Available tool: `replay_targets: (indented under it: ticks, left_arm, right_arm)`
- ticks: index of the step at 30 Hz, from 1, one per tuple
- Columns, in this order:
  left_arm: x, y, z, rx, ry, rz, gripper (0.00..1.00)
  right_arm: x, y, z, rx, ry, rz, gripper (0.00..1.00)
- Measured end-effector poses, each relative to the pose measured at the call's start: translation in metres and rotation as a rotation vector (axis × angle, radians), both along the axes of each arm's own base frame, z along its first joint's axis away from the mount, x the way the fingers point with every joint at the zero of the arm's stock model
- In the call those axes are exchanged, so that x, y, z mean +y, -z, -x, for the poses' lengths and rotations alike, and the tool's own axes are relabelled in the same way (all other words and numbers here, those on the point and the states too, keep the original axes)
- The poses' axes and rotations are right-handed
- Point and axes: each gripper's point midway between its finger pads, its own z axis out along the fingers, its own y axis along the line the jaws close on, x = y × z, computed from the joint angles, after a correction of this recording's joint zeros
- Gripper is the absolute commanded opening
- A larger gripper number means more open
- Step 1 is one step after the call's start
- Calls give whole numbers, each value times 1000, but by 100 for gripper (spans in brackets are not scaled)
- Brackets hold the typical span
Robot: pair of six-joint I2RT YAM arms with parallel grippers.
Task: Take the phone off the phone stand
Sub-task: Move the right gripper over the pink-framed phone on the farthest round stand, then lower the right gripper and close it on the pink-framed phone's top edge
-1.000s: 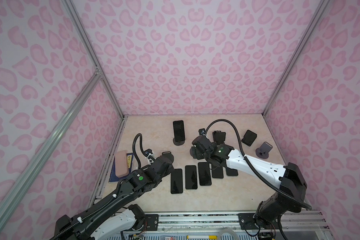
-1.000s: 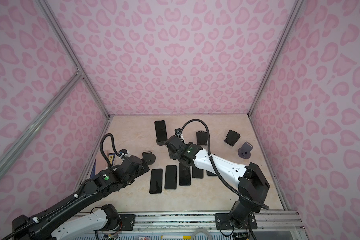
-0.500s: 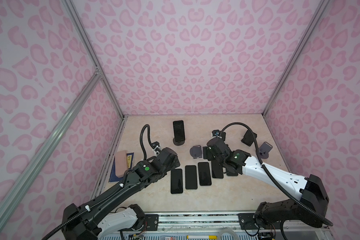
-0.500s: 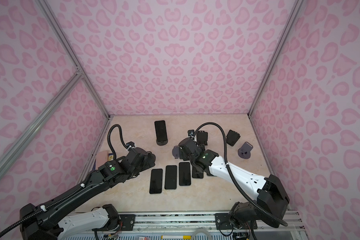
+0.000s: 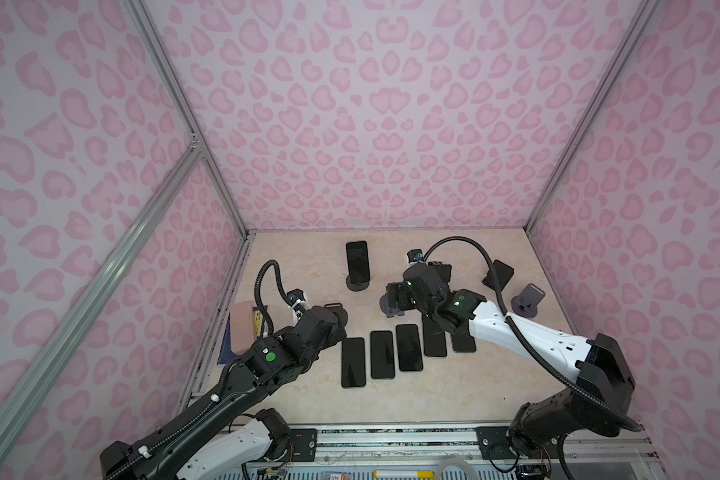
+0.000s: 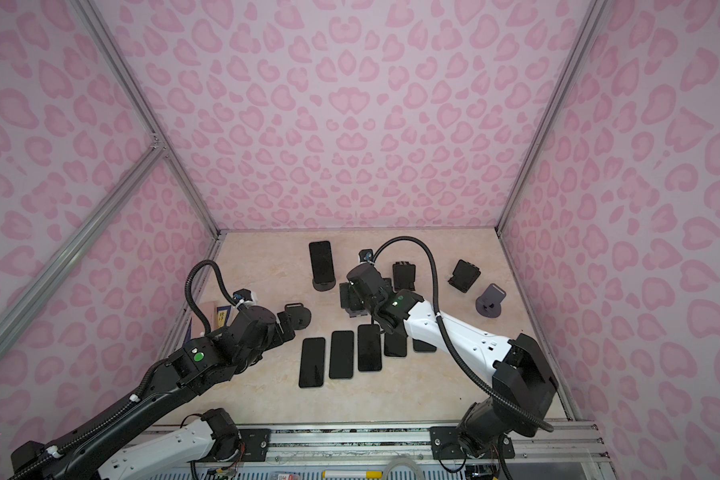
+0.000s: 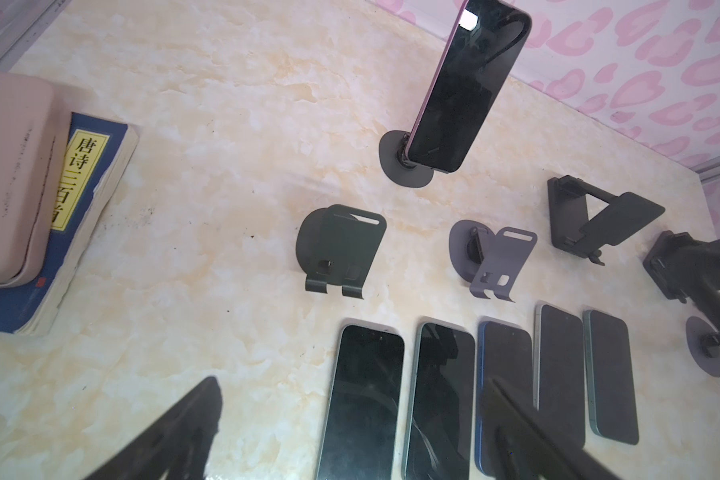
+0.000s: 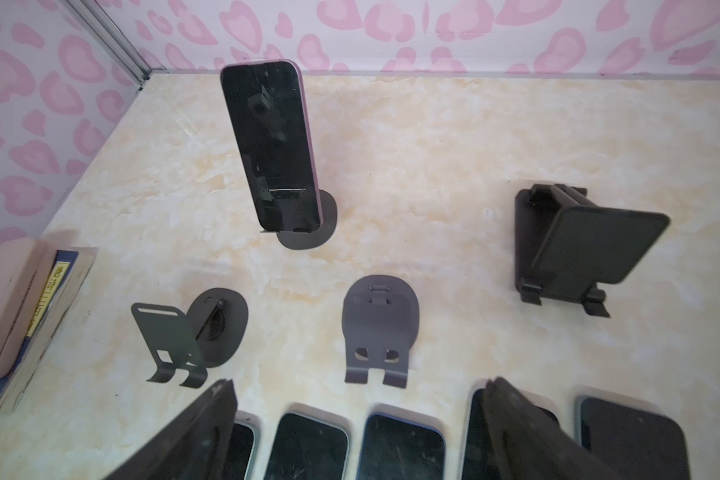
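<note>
Toward the table's nine o'clock edge in both top views, a pink case is being carried on a blue book. Next, the left gripper is being held wide open, with nothing between its fingers, beside an empty dark stand. At about its one o'clock, the phone is being propped nearly upright on the phone stand, its lower edge being cradled by the stand's hooks. At the stand's five o'clock, five flat phones are being laid out in a row. Further right, the right gripper is likewise being held open and empty, with the phone at its ten o'clock.

The removal is being judged as not yet begun. Several risks are being foreseen. If the phone is being pulled sideways instead of lifted clear of the hooks, the light stand may be dragged or tipped. The glossy glass may be slipped on. On a low approach, the empty stands or flat phones may be knocked.
</note>
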Motion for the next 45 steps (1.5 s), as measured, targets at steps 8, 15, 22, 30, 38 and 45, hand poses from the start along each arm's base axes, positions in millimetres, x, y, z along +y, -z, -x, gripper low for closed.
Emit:
replay_targets:
  ticks: [8, 15, 22, 30, 38, 45]
  left_arm:
    - [18, 2, 17, -24, -18, 35, 99]
    - [29, 3, 26, -35, -46, 69, 99]
    - [37, 2, 34, -55, -50, 93, 99]
    - [39, 0, 36, -63, -44, 89, 99]
    - [38, -2, 36, -63, -33, 80, 99]
    - [38, -2, 35, -63, -28, 74, 99]
  right_arm:
    - [50, 8, -39, 9, -32, -11, 98]
    - [81, 15, -75, 5, -52, -9, 98]
    - [96, 26, -113, -2, -52, 36, 98]
    - [114, 23, -138, -20, -80, 42, 98]
    - [118, 30, -151, -13, -51, 54, 98]
    - [117, 35, -160, -7, -24, 41, 98]
